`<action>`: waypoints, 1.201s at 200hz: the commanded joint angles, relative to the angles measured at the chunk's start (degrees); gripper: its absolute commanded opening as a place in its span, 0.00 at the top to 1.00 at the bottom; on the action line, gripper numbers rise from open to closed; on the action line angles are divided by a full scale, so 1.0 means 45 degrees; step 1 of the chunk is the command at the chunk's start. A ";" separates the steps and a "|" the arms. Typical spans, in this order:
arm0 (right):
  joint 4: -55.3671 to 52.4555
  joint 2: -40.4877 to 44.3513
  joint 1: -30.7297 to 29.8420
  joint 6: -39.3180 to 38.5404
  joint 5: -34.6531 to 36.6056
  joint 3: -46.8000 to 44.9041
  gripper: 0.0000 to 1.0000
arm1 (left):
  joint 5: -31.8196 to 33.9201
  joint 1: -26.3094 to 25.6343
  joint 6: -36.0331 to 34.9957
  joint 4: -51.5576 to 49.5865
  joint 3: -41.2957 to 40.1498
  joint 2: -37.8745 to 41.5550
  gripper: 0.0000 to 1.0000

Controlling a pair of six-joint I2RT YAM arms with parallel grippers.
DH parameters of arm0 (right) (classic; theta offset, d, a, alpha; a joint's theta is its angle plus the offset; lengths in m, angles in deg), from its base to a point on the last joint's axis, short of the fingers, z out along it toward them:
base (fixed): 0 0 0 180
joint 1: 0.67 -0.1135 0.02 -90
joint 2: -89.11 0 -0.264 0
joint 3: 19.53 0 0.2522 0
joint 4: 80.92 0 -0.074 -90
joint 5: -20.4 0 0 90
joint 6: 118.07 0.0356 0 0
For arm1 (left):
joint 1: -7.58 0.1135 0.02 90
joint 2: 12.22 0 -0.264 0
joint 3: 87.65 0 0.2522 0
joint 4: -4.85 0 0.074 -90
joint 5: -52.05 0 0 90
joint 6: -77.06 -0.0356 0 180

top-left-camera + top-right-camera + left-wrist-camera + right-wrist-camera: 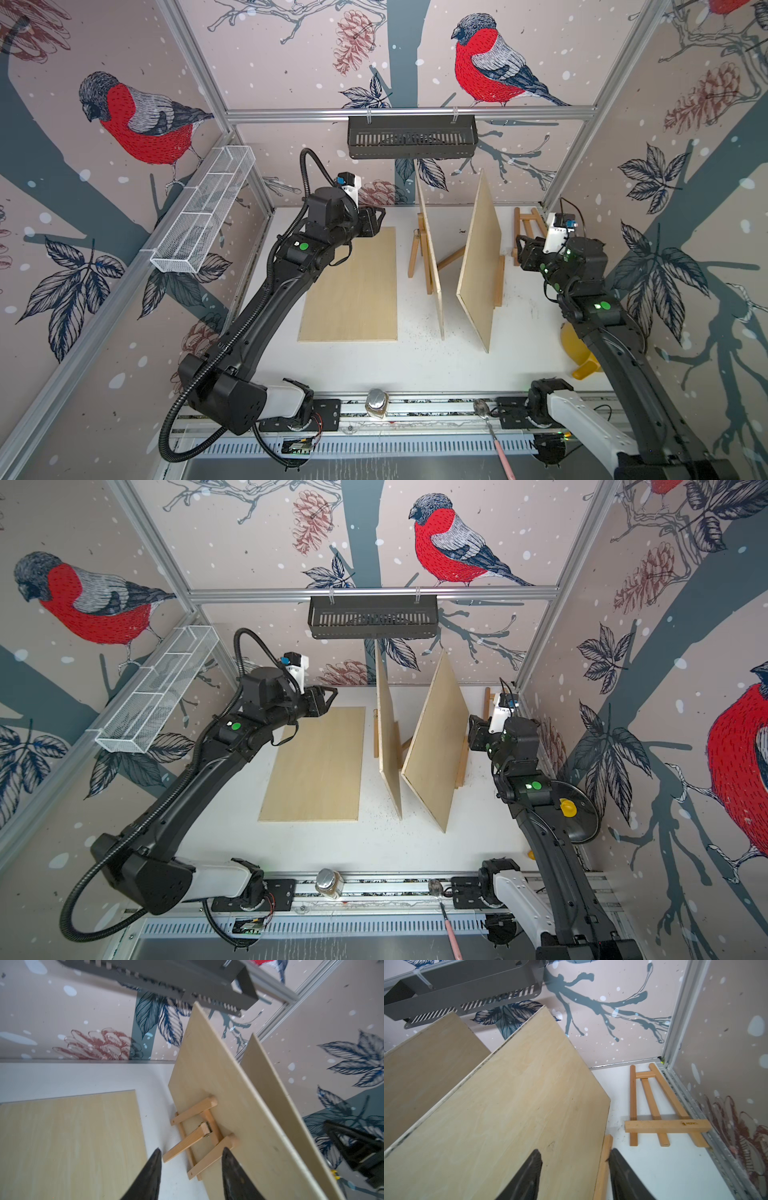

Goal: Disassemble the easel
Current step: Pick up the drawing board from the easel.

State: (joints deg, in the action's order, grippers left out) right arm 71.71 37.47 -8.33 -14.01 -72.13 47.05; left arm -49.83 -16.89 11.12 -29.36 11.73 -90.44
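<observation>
Black basket (411,137): it hangs on the far wall rail. I cannot see into it.
Wire basket (203,212): it is white, hangs on the left wall, and is split into boxes.
Middle easel (199,1134): it stands far on the table and holds up the middle board (218,1084).
Right easel (498,282): it stands just right of the middle one and holds the right board (478,257).
Flat easel (660,1124): it lies in the far right corner. My right wrist view shows all of it, the top views only its far end.
Back leg: my left wrist view and the top left view show the middle easel's hinge.
Flat board (353,286): it lies on the left of the white table (415,361).
Left gripper (190,1151): its jaws are apart and hold nothing. It is over the flat board's far end.
Right gripper (574,1152): its jaws are apart and hold nothing. It is just beside the right board.
Near rail: a jar (377,401) and a spoon (482,407) sit here.
Room: the walls have bird wallpaper (486,62).
</observation>
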 commanded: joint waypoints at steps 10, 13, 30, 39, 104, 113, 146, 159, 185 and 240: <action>0.0104 -0.0516 -0.0837 0.0175 0.0732 0.0384 0.46 | -0.0231 -0.0301 0.0479 -0.1442 0.2317 -0.0958 0.52; 0.0095 -0.0566 -0.0893 0.0170 0.0767 0.0432 0.46 | -0.0258 -0.0336 0.0478 -0.1754 0.2659 -0.1139 0.51; 0.0001 -0.0818 -0.1249 0.0086 0.0834 0.0622 0.46 | 0.0241 -0.0727 0.0257 -0.3500 0.4577 -0.2274 0.51; -0.0076 -0.0903 -0.1370 0.0030 0.0897 0.0727 0.46 | 0.0615 -0.0949 0.0136 -0.4260 0.5459 -0.2858 0.51; -0.0802 -0.0869 -0.1598 -0.0622 0.1716 0.0944 0.44 | 0.1232 -0.2036 0.0176 -0.6720 1.0488 -0.6118 0.51; -0.0805 -0.0849 -0.1598 -0.0695 0.1718 0.0883 0.44 | 0.1414 -0.2134 0.0193 -0.7311 1.1363 -0.6645 0.51; -0.0780 -0.0942 -0.1579 -0.0912 0.1608 0.0707 0.43 | 0.1528 -0.2249 0.0472 -0.8994 1.3300 -0.8006 0.52; -0.0729 -0.0995 -0.1571 -0.0982 0.1524 0.0704 0.43 | 0.1618 -0.2351 0.0583 -0.9078 1.3183 -0.8049 0.52; -0.0625 -0.1084 -0.1579 -0.1077 0.1214 0.0631 0.42 | 0.1979 -0.2676 0.0790 -0.9232 1.3151 -0.8107 0.52; -0.0456 -0.0893 -0.1579 -0.1103 0.0598 0.0335 0.42 | 0.2325 -0.3204 0.1107 -0.9631 1.3161 -0.8523 0.54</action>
State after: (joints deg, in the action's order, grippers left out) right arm 67.82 32.75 -15.43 -18.18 -67.47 49.15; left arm -40.78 -30.55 14.64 -70.23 70.57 -128.07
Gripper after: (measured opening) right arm 0.576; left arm 0.465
